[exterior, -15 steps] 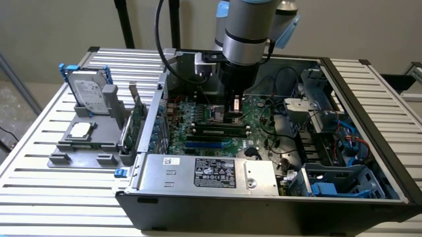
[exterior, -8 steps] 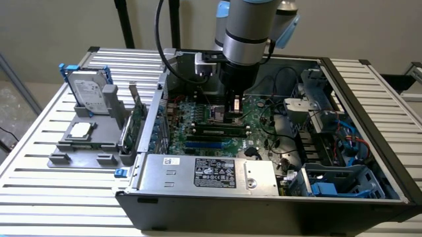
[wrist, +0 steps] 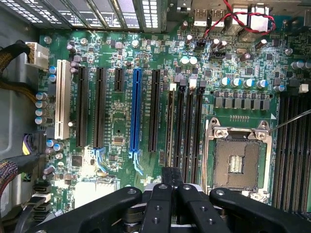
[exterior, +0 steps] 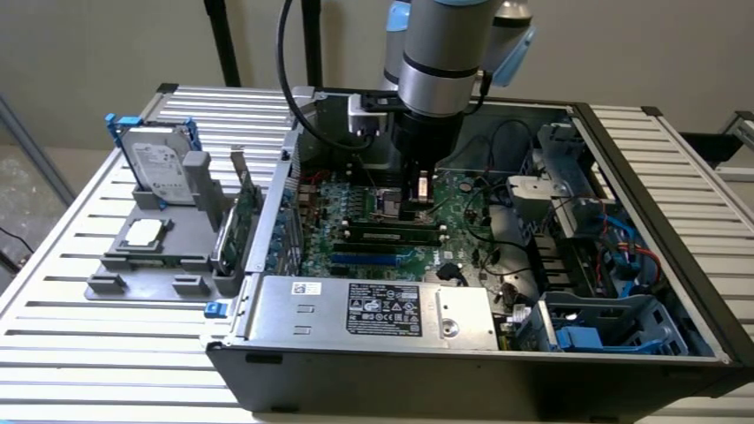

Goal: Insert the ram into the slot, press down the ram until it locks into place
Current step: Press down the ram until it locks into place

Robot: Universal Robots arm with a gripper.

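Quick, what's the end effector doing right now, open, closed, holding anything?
End effector: low over the motherboard beside the ram; shut, holding nothing.

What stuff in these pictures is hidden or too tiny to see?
1. Wrist view: the near ends of the black slots are hidden behind the claw.
2. Exterior view: whether the ram is clipped in. Its end clips are too small to tell.
3. Exterior view: the writing on the black label is too small to read.
4. Wrist view: the outer sockets are cut off by the picture's edge.
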